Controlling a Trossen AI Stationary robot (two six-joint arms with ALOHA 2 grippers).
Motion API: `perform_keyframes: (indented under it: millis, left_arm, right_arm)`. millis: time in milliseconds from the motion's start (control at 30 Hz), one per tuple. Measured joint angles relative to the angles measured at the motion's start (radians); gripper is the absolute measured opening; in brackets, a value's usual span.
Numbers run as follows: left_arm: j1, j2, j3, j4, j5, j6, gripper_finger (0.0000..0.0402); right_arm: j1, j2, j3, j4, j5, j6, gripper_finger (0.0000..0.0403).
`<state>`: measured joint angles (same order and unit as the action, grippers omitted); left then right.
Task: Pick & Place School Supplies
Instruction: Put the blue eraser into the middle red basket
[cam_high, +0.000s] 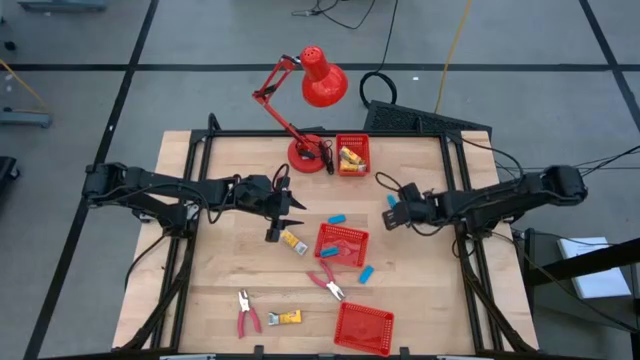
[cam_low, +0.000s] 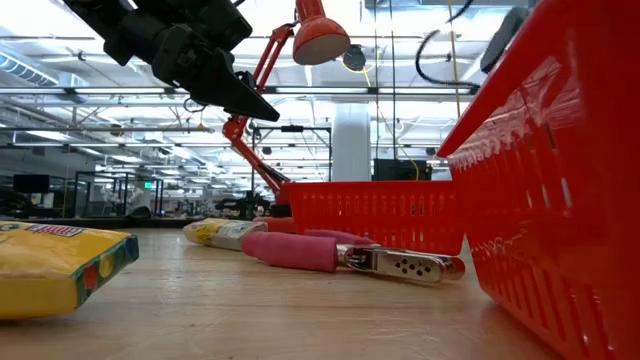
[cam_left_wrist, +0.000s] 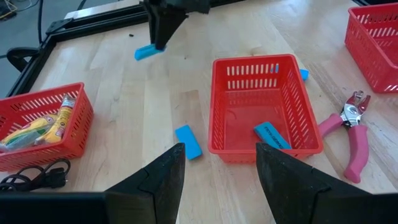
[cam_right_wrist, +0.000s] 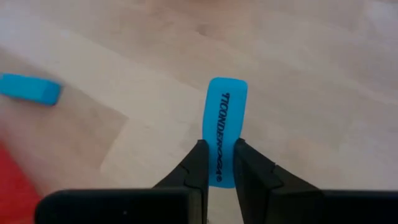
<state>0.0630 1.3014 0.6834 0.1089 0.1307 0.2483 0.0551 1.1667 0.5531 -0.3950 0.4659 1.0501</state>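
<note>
Currently held: blue Ticonderoga eraser (cam_right_wrist: 224, 130), clamped by right gripper (cam_right_wrist: 217, 163), centre frame.
Handling: judged light, rubbery; gripped across narrow faces.
Left gripper (cam_left_wrist: 221, 165): fingers apart, empty.

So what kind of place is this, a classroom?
More likely a robotics lab or workshop: a framed wooden table on a taped concrete floor, and a large open hall with ceiling strip lights behind.
</note>
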Motion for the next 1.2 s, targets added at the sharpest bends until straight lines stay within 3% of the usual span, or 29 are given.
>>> perform_keyframes:
  millis: [200,367,600,833,900,1200]
  left_arm:
    - [0.007,0.0,0.0,0.0,-0.002,-0.004,0.0198]
    - [0.011,0.0,0.0,0.0,-0.002,-0.008,0.0198]
    - [0.011,0.0,0.0,0.0,-0.002,-0.014,0.0198]
    - [0.01,0.0,0.0,0.0,-0.009,-0.018,0.0198]
    - [0.01,0.0,0.0,0.0,-0.009,-0.022,0.0198]
    - [0.01,0.0,0.0,-0.001,-0.011,-0.018,0.0198]
  right_arm:
    - [0.09,-0.001,0.091,0.061,0.001,-0.042,0.0037]
    - [0.158,0.0,0.12,0.221,-0.033,-0.09,0.0037]
    - [0.211,0.121,0.139,0.459,-0.121,-0.148,0.0037]
    - [0.217,0.327,0.273,0.43,-0.235,-0.247,0.0032]
    - [0.217,0.372,0.317,0.376,-0.239,-0.282,0.0009]
    - [0.195,0.402,0.37,0.275,-0.263,-0.466,0.0003]
